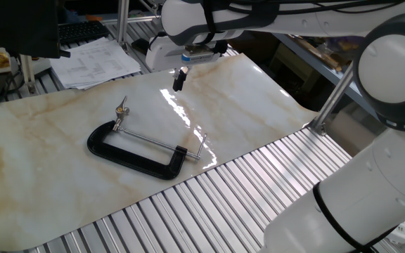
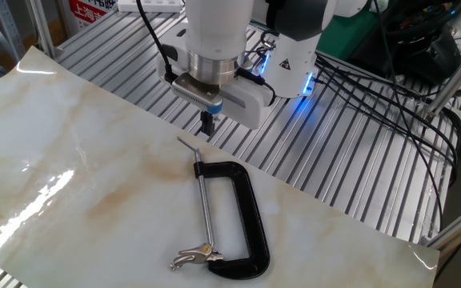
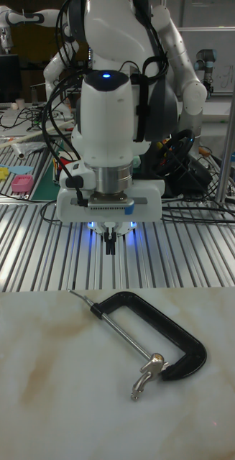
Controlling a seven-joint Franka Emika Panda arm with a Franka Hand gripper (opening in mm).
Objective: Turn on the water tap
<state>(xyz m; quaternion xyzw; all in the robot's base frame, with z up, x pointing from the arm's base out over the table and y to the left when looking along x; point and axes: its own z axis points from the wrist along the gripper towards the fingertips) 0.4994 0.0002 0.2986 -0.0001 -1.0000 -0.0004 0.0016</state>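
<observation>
water tap [image 3: 146, 374]: nearest item in tall fixed view, on marbled table [image 3: 38, 374], at closed end of black c-clamp [image 3: 176, 336]. small t-shaped handle, silver with brass collar, lying flat, touching clamp's rod and jaw. steel screw rod [image 2: 206, 208] runs from tap toward tool; long axis roughly along line tap-to-tool. crossbar pin [image 1: 203, 145] at rod's far end, just below tool. tool [image 2: 208, 122]: fingers pressed together, holding nothing, raised clear of table, well apart from tap.

A black C-clamp frame [image 1: 129, 156] lies on a marbled sheet [image 1: 41, 140]; papers [image 1: 93, 60] lie behind.
</observation>
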